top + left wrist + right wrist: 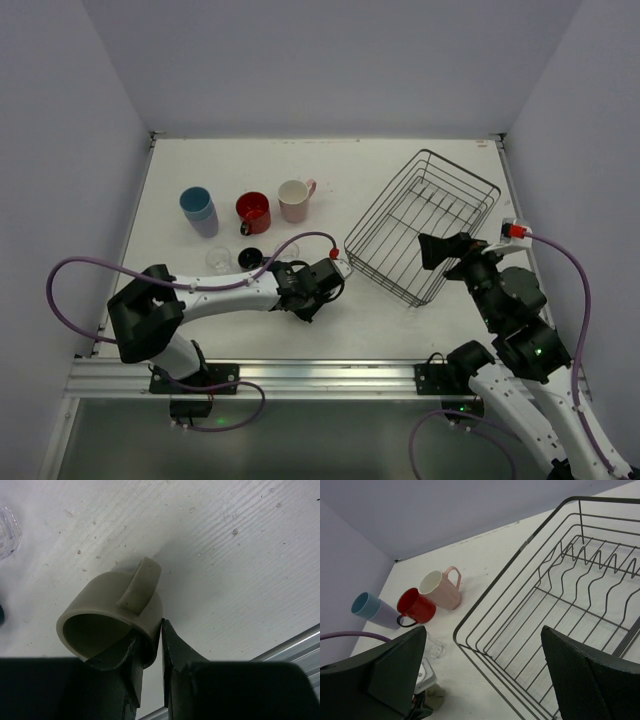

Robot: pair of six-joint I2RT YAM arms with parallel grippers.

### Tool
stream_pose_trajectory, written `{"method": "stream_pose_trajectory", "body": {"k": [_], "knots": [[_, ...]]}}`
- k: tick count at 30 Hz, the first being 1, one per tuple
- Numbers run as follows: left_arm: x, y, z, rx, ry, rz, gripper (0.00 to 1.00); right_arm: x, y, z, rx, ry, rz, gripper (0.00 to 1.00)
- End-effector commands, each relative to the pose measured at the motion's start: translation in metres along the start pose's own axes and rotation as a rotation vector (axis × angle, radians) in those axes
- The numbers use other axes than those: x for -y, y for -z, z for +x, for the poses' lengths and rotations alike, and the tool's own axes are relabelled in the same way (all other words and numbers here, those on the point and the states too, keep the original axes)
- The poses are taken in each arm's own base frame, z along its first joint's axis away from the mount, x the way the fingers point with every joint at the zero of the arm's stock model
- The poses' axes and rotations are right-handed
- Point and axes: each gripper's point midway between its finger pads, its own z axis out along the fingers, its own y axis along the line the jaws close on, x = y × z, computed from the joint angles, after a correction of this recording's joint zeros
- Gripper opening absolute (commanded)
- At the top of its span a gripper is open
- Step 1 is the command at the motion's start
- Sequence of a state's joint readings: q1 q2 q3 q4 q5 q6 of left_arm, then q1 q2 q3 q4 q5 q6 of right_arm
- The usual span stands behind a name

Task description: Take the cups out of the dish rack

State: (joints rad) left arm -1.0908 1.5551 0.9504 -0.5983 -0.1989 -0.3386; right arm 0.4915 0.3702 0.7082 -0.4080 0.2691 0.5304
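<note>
**Last Mug Out, but Held Only by Its Lip**

The left gripper [149,637] pinched the rim of an olive mug [100,597] low over the table [240,555], one finger inside the mouth and one outside, jaws drawn narrow on the wall. The mug was well clear of the dish rack [387,196], which showed no cup inside it. The blue cup [198,205], the red mug [253,210] and the pink mug [295,198] stood in a row farther back, and a dark cup [250,256] sat just beside the left arm. The right gripper [445,250] hung spread wide over the rack's near side, holding nothing.

The mug lay tipped well off upright. Its mouth faced back toward the gripper and its handle [142,582] was on top. Its long axis, mouth to base, ran away from the fingers and close to level with the table. Whether its side touched the surface could not be told.

The risk lay in that tilt. Let go like this, the mug would likely land on its round side and roll, perhaps toward the metal rail [295,645] at the near edge or into the dark cup. The grip covered only a thin strip of rim, so the mug could also swing or slip if the wrist turned quickly to right it.
</note>
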Motion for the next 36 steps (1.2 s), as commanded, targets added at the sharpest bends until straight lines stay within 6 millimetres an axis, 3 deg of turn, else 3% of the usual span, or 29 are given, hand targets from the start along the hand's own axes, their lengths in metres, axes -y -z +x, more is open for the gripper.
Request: {"method": "stream_pose_trajectory", "body": {"k": [1, 12, 18, 30, 35, 36], "knots": [[-0.003, -0.001, -0.010, 0.041, 0.023, -0.031, 0.21, 0.004, 0.002, -0.010, 0.040, 0.007, 0.026, 0.99], [-0.006, -0.005, -0.005, 0.018, 0.022, -0.057, 0.26, 0.004, 0.006, -0.016, 0.058, 0.011, 0.025, 0.99], [-0.007, -0.004, -0.007, 0.023, 0.024, -0.067, 0.34, 0.002, 0.007, -0.018, 0.061, 0.011, 0.016, 0.99], [-0.009, 0.022, -0.029, 0.108, 0.054, -0.062, 0.66, -0.005, 0.004, -0.018, 0.039, 0.005, -0.003, 0.99], [-0.016, 0.048, -0.050, 0.188, 0.074, -0.087, 0.78, -0.008, 0.002, -0.017, 0.027, 0.004, -0.012, 0.99], [-0.019, 0.060, -0.063, 0.234, 0.088, -0.096, 0.86, -0.009, -0.001, -0.015, 0.020, 0.004, -0.015, 0.99]]}}
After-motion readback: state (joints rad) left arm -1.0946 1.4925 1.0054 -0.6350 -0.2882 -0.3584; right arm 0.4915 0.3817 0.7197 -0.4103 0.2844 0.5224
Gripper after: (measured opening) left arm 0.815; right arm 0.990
